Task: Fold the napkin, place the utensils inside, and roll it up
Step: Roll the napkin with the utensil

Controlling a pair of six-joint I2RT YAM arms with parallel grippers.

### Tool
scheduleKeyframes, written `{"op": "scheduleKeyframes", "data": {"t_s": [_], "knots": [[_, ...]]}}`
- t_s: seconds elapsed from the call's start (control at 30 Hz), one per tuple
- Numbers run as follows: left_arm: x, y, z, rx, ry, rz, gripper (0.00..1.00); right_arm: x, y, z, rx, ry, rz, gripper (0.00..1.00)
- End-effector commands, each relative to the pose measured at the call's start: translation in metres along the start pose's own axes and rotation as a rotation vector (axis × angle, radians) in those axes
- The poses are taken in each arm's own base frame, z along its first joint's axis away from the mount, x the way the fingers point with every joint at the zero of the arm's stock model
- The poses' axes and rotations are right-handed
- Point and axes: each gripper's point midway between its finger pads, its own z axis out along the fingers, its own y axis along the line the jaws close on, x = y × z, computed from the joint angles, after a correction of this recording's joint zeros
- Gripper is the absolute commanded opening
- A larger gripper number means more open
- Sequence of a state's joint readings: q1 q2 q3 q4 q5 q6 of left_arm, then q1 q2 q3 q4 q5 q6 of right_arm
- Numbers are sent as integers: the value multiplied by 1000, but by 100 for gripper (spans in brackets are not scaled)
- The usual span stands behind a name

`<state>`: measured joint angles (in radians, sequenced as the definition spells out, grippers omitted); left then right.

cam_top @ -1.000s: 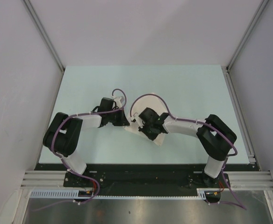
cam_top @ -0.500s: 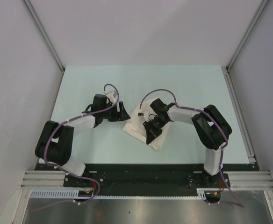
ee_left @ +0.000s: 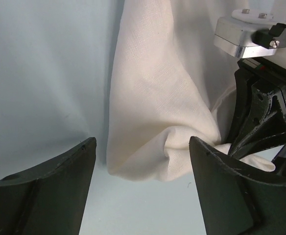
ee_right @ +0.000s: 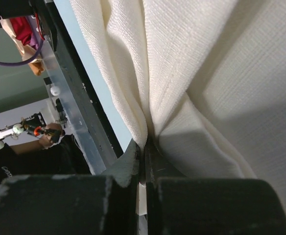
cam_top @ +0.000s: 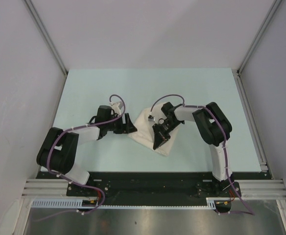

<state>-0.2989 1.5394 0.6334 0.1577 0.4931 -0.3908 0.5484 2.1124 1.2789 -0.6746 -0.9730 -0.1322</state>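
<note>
The white napkin [cam_top: 145,128] lies bunched and partly folded at the table's middle. My right gripper [cam_top: 157,142] sits on top of it, shut on a pinched fold of the cloth [ee_right: 182,73], which rises in pleats from between the jaws [ee_right: 145,147]. My left gripper [cam_top: 131,125] is open just off the napkin's left edge. In the left wrist view its gripper [ee_left: 142,142] frames a rounded corner of the napkin [ee_left: 153,98] without touching it, and the right gripper [ee_left: 263,117] shows at the right. The utensils are out of view.
The pale green table [cam_top: 206,98] is bounded by grey walls and metal rails [cam_top: 250,117] on both sides. A black strip and aluminium rail [cam_top: 148,188] run along the near edge, also seen in the right wrist view as the rail [ee_right: 69,98].
My left gripper opened but hardly moved. The right gripper stayed shut on the cloth and the raised, rounded napkin came down into a flatter bundle.
</note>
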Motion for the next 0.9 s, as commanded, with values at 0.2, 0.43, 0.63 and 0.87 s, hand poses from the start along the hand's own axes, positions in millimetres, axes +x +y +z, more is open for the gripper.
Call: {"op": "scheduleKeyframes", "data": {"t_s": [0.2, 0.43, 0.63, 0.87], "knots": [[-2, 3, 15, 46, -3, 38, 67, -13, -8, -6, -55, -29, 50, 0], [4, 3, 23, 73, 12, 20, 52, -9, -16, -5, -68, -25, 83, 0], [9, 6, 26, 69, 29, 6, 11, -15, -16, -12, -77, -51, 93, 0], [11, 10, 27, 44, 50, -6, 0, -36, 6, -33, -67, -112, 48, 22]]}}
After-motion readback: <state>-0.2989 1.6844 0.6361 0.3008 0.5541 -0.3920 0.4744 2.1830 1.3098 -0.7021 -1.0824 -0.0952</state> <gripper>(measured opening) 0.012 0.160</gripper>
